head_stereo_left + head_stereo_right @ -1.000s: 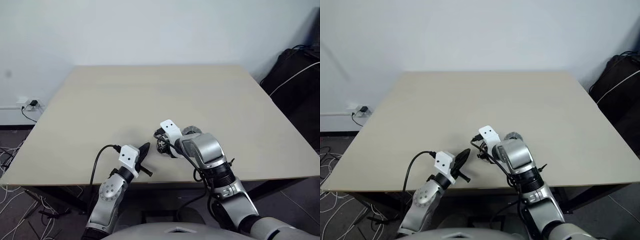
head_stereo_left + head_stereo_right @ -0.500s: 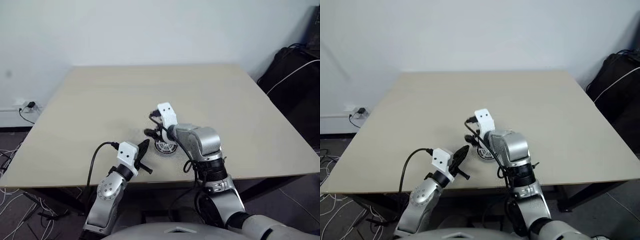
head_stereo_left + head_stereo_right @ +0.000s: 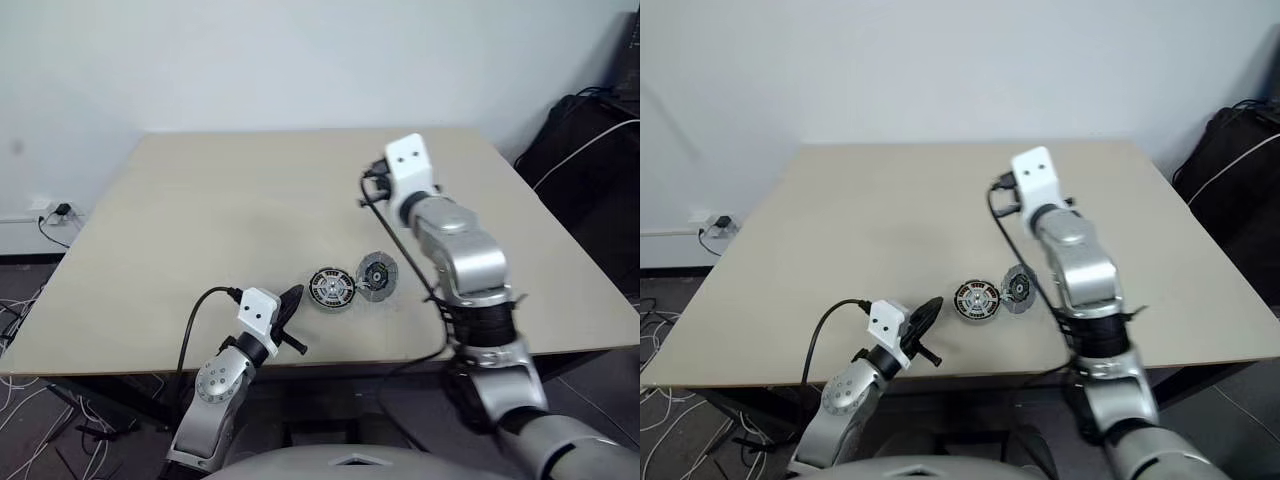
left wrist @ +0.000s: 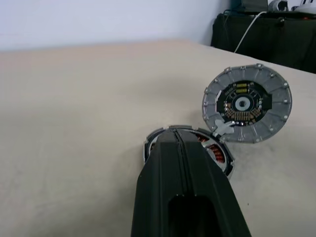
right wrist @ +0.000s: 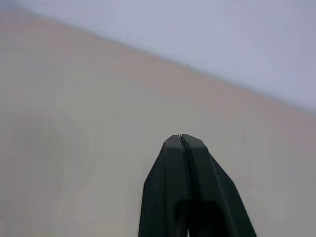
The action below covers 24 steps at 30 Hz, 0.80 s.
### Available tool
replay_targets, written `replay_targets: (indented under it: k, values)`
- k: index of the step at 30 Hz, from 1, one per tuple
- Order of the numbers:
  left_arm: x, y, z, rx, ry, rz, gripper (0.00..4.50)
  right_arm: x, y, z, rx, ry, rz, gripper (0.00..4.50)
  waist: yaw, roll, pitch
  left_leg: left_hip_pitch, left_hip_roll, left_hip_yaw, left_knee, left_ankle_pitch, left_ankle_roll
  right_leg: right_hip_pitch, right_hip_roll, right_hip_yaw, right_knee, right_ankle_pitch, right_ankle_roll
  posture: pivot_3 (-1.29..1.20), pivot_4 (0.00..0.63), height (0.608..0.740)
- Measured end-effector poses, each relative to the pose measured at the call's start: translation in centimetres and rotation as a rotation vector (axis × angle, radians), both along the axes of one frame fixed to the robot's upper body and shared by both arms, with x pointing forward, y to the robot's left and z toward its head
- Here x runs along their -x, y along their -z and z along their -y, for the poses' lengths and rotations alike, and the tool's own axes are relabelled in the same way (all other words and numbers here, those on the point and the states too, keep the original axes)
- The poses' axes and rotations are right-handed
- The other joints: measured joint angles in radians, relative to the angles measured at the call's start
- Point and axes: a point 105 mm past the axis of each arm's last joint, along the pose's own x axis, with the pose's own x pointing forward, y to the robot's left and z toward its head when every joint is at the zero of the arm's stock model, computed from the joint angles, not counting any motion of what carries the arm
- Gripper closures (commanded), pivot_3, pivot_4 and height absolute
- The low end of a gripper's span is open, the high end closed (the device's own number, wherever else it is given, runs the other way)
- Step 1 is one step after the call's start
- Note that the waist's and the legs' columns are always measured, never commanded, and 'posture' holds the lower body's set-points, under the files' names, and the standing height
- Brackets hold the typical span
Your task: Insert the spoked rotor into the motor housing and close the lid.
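Near the table's (image 3: 180, 220) front edge, the left gripper (image 3: 288, 305) rests with its two black fingers pressed together on nothing, pointing level toward the motor housing (image 3: 331, 288), which lies just beyond its tip and slightly to the right. The housing sits flat with its copper windings facing up; a dark wheel-like shape seems to sit within the ring, probably the spoked rotor (image 3: 977, 299), though the head views are too small to be sure it is fully seated. Touching the housing's right edge, the lid (image 4: 246, 104) stands tilted up on its rim, its inner face with the small hub turned toward the left gripper. Farther right and well above the table, the right gripper (image 5: 181, 139) is raised, its fingers closed and empty, pointing away over the far tabletop. So the left arm is much the nearer to both parts. The count: one housing, one lid, apparently one rotor, two grippers.
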Motion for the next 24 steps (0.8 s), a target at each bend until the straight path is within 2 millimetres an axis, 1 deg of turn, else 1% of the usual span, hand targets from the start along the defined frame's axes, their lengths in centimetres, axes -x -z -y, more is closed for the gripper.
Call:
replay_targets:
  k: [1, 2, 3, 6, 8, 9, 12, 15, 19, 20, 24]
  values:
    - [0.1, 0.4, -0.1, -0.003, 0.000, -0.011, 4.50, 0.4, 1.0, 1.5, 0.072, 0.023, -0.031, 4.46, -0.001, 0.000, 0.000, 0.000, 0.000, 0.001, 0.000, 0.000, 0.001, 0.000, 0.000, 0.000, 0.000, 0.000, 0.000, 0.00, 0.000, 0.740]
    - [0.1, 0.6, -0.1, -0.006, 0.000, -0.016, 4.50, 0.8, 1.7, 2.3, 0.122, 0.023, -0.059, 4.46, -0.003, 0.001, 0.000, 0.000, 0.001, 0.001, 0.000, -0.003, 0.005, -0.001, 0.000, 0.000, 0.000, 0.000, 0.000, 0.00, 0.000, 0.740]
    - [0.1, 0.7, -0.2, -0.007, -0.001, -0.015, 4.50, 1.4, 2.6, 2.8, 0.183, 0.005, -0.097, 4.46, -0.008, 0.001, 0.001, 0.000, 0.002, 0.002, 0.000, -0.003, 0.005, -0.001, 0.000, 0.000, 0.000, 0.000, -0.001, 0.00, 0.000, 0.740]
    - [0.1, 0.9, -0.1, -0.007, 0.012, -0.012, 4.50, 3.5, 4.4, 3.4, 0.354, -0.114, -0.199, 4.46, -0.011, 0.001, 0.001, 0.001, 0.002, 0.002, 0.000, -0.002, 0.005, 0.000, 0.000, 0.000, 0.001, -0.001, -0.001, 0.00, 0.000, 0.740]
    - [0.1, 1.1, -0.1, -0.008, 0.015, -0.013, 4.50, 5.1, 5.6, 3.5, 0.428, -0.201, -0.278, 4.46, -0.009, 0.000, 0.002, 0.005, 0.002, 0.001, 0.000, -0.002, 0.006, 0.004, 0.000, -0.001, 0.000, -0.002, 0.000, 0.00, 0.000, 0.740]
    - [0.1, 1.3, -0.2, -0.011, 0.014, -0.020, 4.50, 5.8, 6.3, 3.6, 0.446, -0.234, -0.318, 4.46, -0.008, -0.001, 0.003, 0.008, 0.003, 0.001, 0.000, -0.003, 0.006, 0.007, 0.000, -0.001, -0.001, -0.004, 0.004, 0.00, 0.000, 0.740]
    - [0.1, 1.5, -0.2, -0.015, 0.020, -0.028, 4.50, 7.4, 8.0, 2.8, 0.426, -0.325, -0.405, 4.46, -0.008, -0.008, 0.008, 0.012, 0.003, 0.002, 0.000, -0.003, 0.006, 0.010, -0.001, -0.002, -0.001, -0.005, 0.005, 0.00, 0.000, 0.740]
    - [0.0, 1.4, 0.0, -0.012, 0.033, -0.021, 4.50, 8.2, 9.2, 1.6, 0.372, -0.381, -0.447, 4.46, -0.006, -0.011, 0.011, 0.014, 0.003, 0.002, 0.000, -0.003, 0.006, 0.009, -0.003, -0.002, -0.001, -0.004, 0.006, 0.00, 0.000, 0.740]
    - [0.0, 1.6, -0.1, -0.015, 0.033, -0.023, 4.50, 8.6, 10.4, 0.1, 0.284, -0.423, -0.467, 4.46, 0.007, -0.011, 0.011, 0.013, 0.003, 0.002, 0.000, -0.003, 0.007, 0.009, -0.004, -0.002, -0.001, -0.003, 0.005, 0.00, 0.000, 0.740]
    - [0.0, 1.7, -0.1, -0.015, 0.033, -0.025, 4.50, 8.6, 10.6, 0.0, 0.267, -0.427, -0.475, 4.46, 0.010, -0.012, 0.011, 0.012, 0.003, 0.002, 0.000, -0.004, 0.007, 0.008, -0.005, -0.002, -0.001, -0.002, 0.003, 0.00, 0.000, 0.740]
    - [0.0, 1.8, -0.3, -0.018, 0.029, -0.024, 4.50, 8.4, 10.6, -0.6, 0.205, -0.435, -0.465, 4.46, 0.023, -0.012, 0.011, 0.011, 0.003, 0.002, 0.000, -0.004, 0.008, 0.007, -0.006, -0.002, -0.002, -0.001, 0.001, 0.00, 0.000, 0.740]
